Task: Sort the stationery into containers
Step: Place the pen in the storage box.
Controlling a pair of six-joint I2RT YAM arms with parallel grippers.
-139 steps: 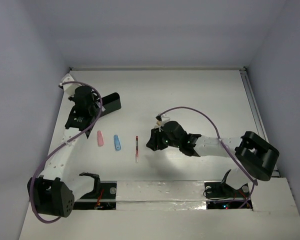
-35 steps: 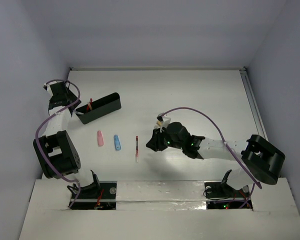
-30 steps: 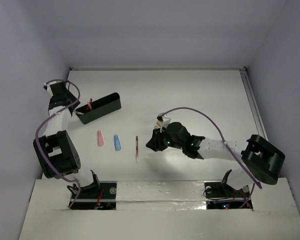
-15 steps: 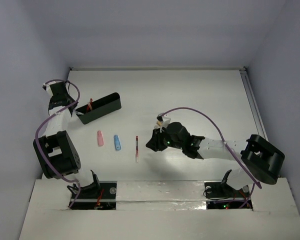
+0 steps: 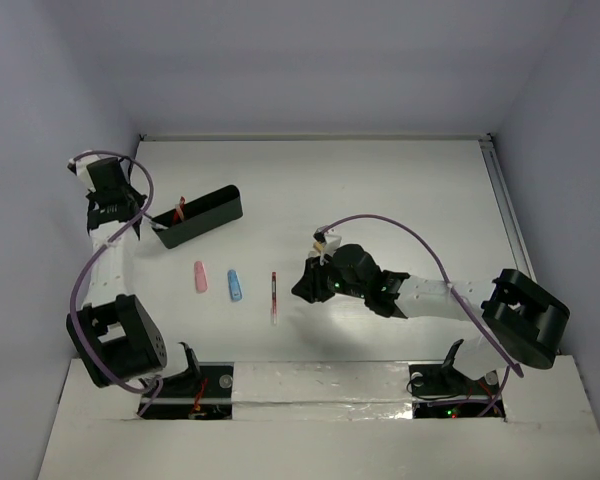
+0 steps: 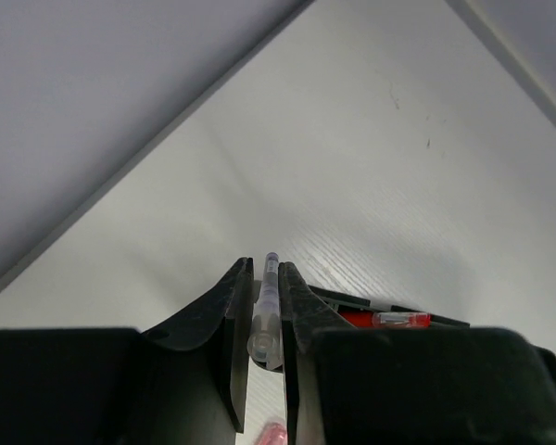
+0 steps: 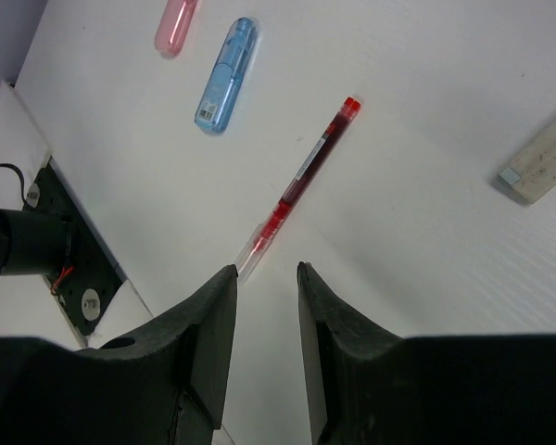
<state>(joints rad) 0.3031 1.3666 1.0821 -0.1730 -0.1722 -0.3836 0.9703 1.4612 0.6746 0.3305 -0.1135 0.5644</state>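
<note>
At far-left worktop (image 5: 380,190) corner, my left tool (image 6: 264,278) pinches clear pen (image 6: 265,315) beside black box (image 5: 205,214); boxed red pen (image 5: 180,208) done. Unsorted: pink capsule (image 5: 200,277), blue capsule (image 5: 234,286), loose red pen (image 7: 306,171) near my right tool (image 7: 267,278), parted, empty.

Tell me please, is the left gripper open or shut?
The left gripper is shut on the clear pen: in the wrist view both fingers press against its sides.

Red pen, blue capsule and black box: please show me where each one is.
red pen (image 7: 301,176), right wrist view, middle of its barrel.
blue capsule (image 7: 224,88), right wrist view, middle of its body.
black box (image 5: 218,208), top view, outer wall near its right end.
</note>
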